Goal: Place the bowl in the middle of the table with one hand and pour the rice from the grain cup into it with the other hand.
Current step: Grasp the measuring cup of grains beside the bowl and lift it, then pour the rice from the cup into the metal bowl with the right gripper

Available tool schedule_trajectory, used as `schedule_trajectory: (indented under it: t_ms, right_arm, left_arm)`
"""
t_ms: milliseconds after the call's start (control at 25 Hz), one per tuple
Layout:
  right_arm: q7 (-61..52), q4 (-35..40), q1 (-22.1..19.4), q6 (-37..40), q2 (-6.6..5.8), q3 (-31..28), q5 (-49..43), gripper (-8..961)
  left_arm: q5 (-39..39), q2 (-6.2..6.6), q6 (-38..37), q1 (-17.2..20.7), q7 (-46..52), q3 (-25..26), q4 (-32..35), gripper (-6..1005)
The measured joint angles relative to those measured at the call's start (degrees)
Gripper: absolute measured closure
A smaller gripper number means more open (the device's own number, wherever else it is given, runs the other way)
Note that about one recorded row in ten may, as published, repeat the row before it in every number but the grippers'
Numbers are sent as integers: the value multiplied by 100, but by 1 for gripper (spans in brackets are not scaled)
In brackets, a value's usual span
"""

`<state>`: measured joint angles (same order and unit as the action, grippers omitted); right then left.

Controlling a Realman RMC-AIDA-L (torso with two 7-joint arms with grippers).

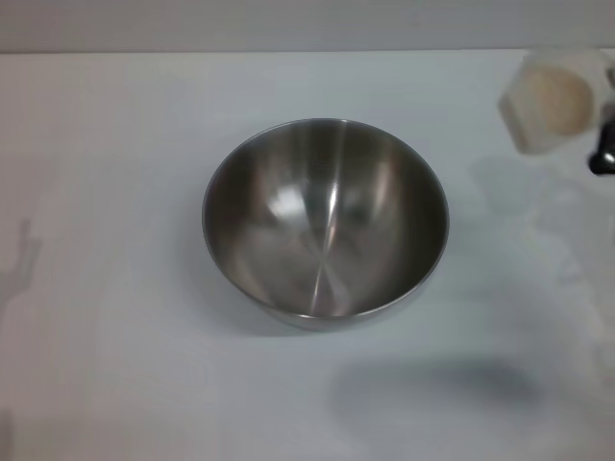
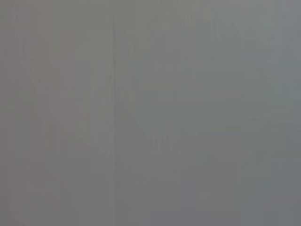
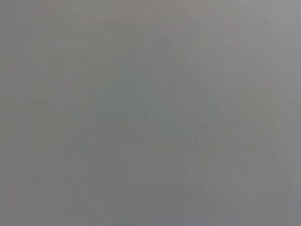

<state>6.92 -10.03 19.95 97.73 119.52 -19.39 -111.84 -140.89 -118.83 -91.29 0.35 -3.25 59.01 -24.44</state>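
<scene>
The steel bowl (image 1: 325,221) stands upright and empty in the middle of the white table (image 1: 106,192). The clear grain cup (image 1: 550,100) is at the far right, raised above the table and apart from the bowl, with pale rice (image 1: 554,97) showing inside it. A dark part of my right gripper (image 1: 603,144) shows at the right edge, at the cup's side, holding it. The cup's shadow falls on the table beneath it. My left gripper is out of view. Both wrist views show only flat grey.
The table's far edge (image 1: 288,51) runs along the top of the head view. Faint arm shadows lie on the table at the left edge (image 1: 19,269) and in front of the bowl (image 1: 432,394).
</scene>
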Motion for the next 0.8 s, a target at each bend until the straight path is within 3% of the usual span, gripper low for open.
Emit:
schedule_trajectory:
  t_ms: [280,400,800]
  right_arm:
    - [1703,-384,576,-405,8,152,-77,942]
    - [2153,-470,660,-539,9,190,-102,942]
    - [5142,-1104,794,-1317,22,283,-347,943]
  left_arm:
    - [0,0,11,-18,0,-14,1,208]
    - [0,1,13,-18,0,-13,1,208]
    - [0,0,33,-54,0,-16,105,208]
